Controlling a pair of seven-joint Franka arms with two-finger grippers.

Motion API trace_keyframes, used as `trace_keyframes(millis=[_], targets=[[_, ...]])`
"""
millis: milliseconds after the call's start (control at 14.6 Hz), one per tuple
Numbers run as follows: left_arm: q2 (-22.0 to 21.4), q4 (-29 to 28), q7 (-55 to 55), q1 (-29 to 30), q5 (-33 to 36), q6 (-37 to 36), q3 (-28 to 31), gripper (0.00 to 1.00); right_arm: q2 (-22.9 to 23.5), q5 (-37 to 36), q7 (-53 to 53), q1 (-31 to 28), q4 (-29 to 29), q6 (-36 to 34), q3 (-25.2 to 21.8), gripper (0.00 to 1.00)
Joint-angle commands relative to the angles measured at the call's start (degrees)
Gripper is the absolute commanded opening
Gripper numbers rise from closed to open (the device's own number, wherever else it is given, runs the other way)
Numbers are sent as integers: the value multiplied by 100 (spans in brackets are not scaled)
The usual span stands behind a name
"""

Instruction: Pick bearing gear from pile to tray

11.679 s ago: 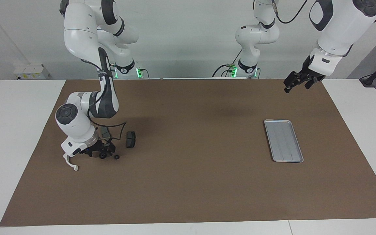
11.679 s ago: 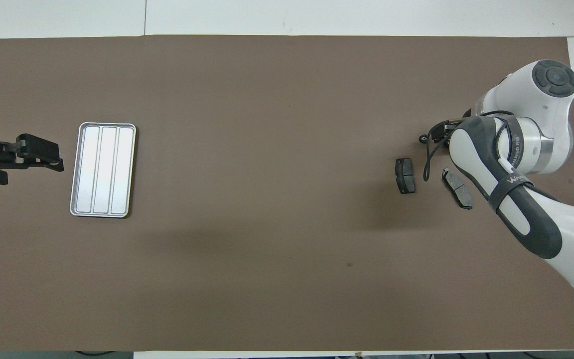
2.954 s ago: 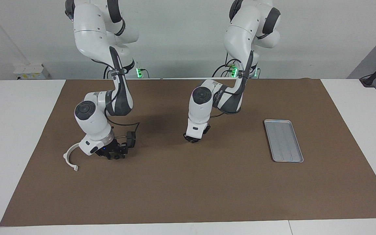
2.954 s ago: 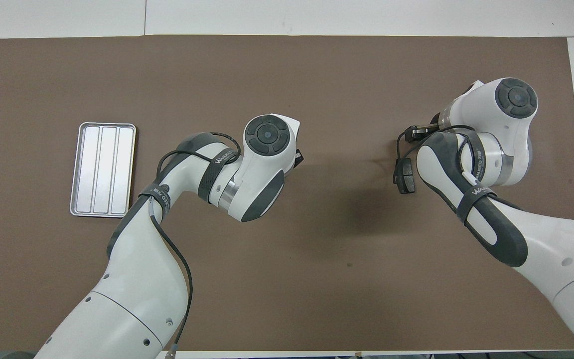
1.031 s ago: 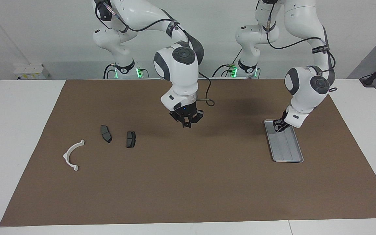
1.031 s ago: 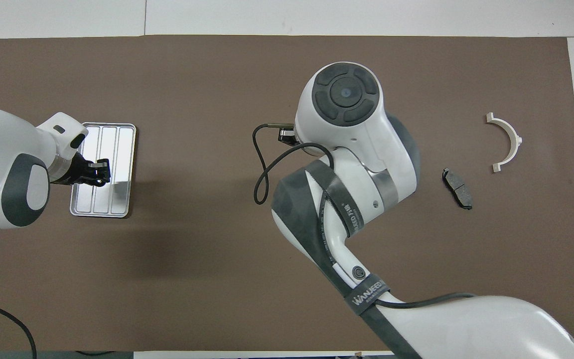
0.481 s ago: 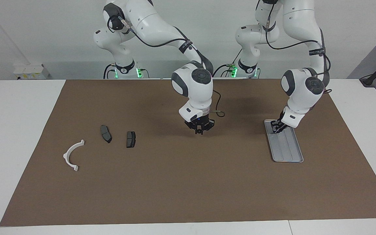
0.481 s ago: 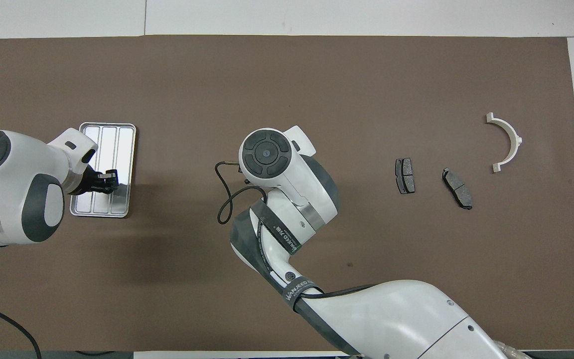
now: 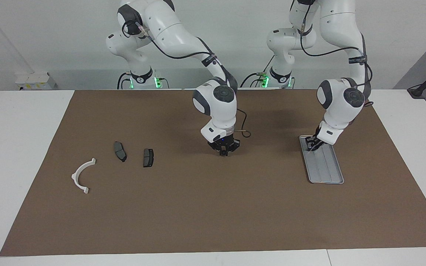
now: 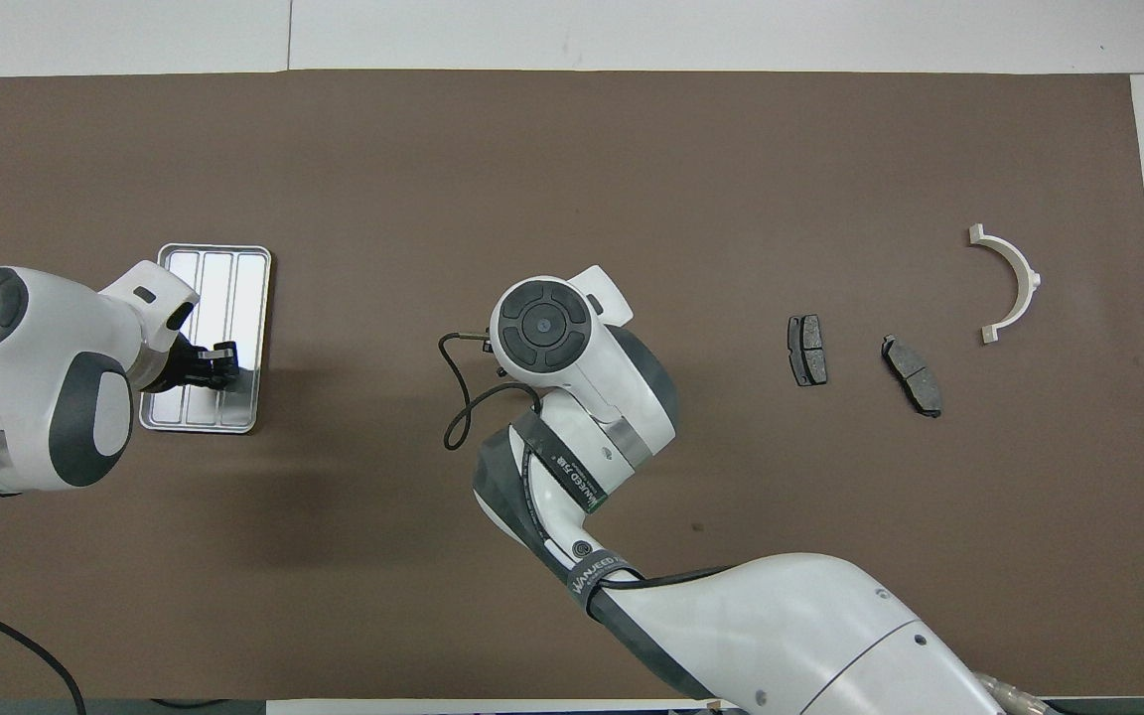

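Observation:
The pile lies toward the right arm's end of the mat: a white half-ring bracket (image 9: pixel 81 176) (image 10: pixel 1009 283) and two dark grey brake pads (image 9: pixel 119 151) (image 9: pixel 148 157) (image 10: pixel 807 350) (image 10: pixel 912 374). No black round piece lies on the mat. My right gripper (image 9: pixel 223 152) hangs low over the middle of the mat, fingers drawn together on a tiny black round piece; its wrist hides it in the overhead view. The silver tray (image 9: pixel 327 170) (image 10: pixel 219 288) lies toward the left arm's end. My left gripper (image 9: pixel 312 145) (image 10: pixel 210 364) is low over the tray's end nearer the robots.
A brown mat (image 9: pixel 213 214) covers the table, with white tabletop (image 9: pixel 17 147) around it. A loose black cable (image 10: pixel 458 407) hangs from the right wrist. The right forearm spans the mat's near part in the overhead view.
The right arm has left the pile and swung to the mat's middle, then dropped lower. The left gripper has come down over the tray and slid toward its end nearer the robots. The black round pieces have left the pile.

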Motion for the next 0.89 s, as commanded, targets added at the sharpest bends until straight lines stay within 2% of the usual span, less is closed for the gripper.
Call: trace_keyframes(millis=[0, 137, 344, 412, 481, 687, 824], targets=[[-63, -126, 94, 22, -21, 148, 1, 55, -14, -75, 136, 20, -119, 184, -7, 0], [-63, -100, 94, 22, -21, 105, 1, 55, -23, -75, 136, 11, -251, 385, -7, 1], [-28, 216, 41, -4, -21, -96, 1, 54, -23, -57, 144, 3, -322, 500, -7, 37], [-28, 365, 24, -31, -30, -272, 1, 54, -23, -57, 205, 3, -313, 500, -7, 57], [-19, 480, 6, -40, -30, -378, 1, 54, -23, -48, 223, 3, -296, 492, -7, 64], [-19, 656, -212, -92, -240, -432, -34, 54, -40, -40, 486, 20, -129, 369, -7, 71], [59, 788, -747, -425, -346, -414, -34, 54, -32, -48, 601, 3, 221, 28, -7, 71]])
